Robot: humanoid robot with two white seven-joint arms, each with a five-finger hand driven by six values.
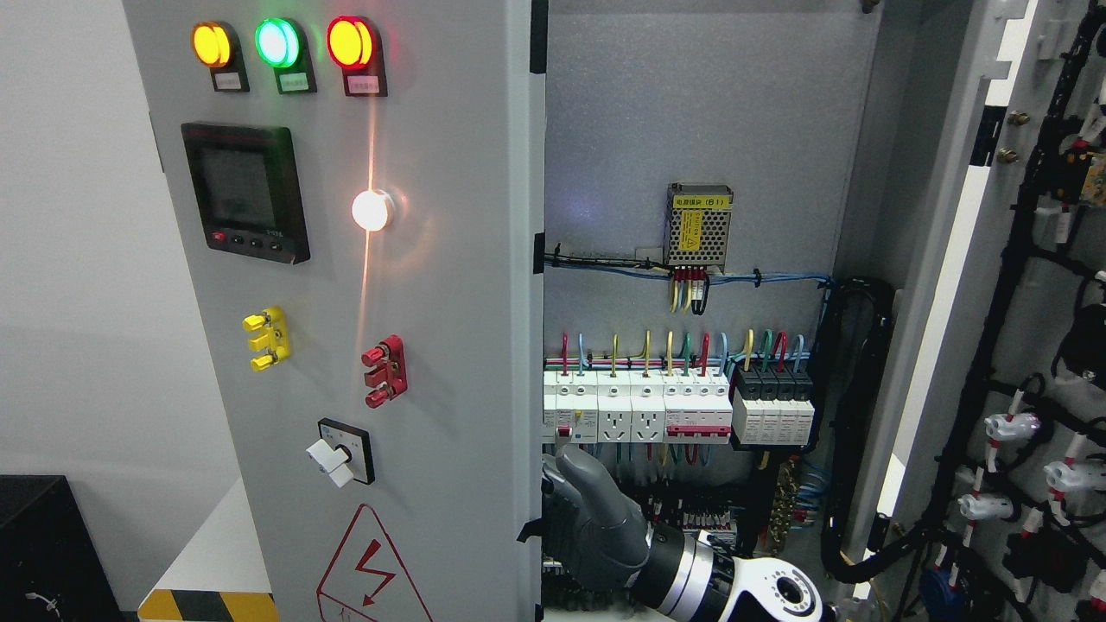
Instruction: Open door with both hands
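The grey left door (432, 345) of the electrical cabinet stands partly swung out, carrying lamps, a meter and switches on its front. My right hand (566, 518) comes up from the bottom right of the middle and sits at that door's free edge (529, 484), low down. Its fingers (557, 527) curl against the inner side of the edge, their tips hidden behind it, and the thumb (577, 466) points up. The right door (1020, 345) is swung wide open at the far right, showing its wiring. My left arm does not show.
Inside the cabinet (691, 112) a row of breakers and sockets (674, 406) sits just above my hand, with a power supply (700, 225) higher up. A thick black cable loom (851, 415) hangs along the right side. A black box (43, 544) stands at the lower left.
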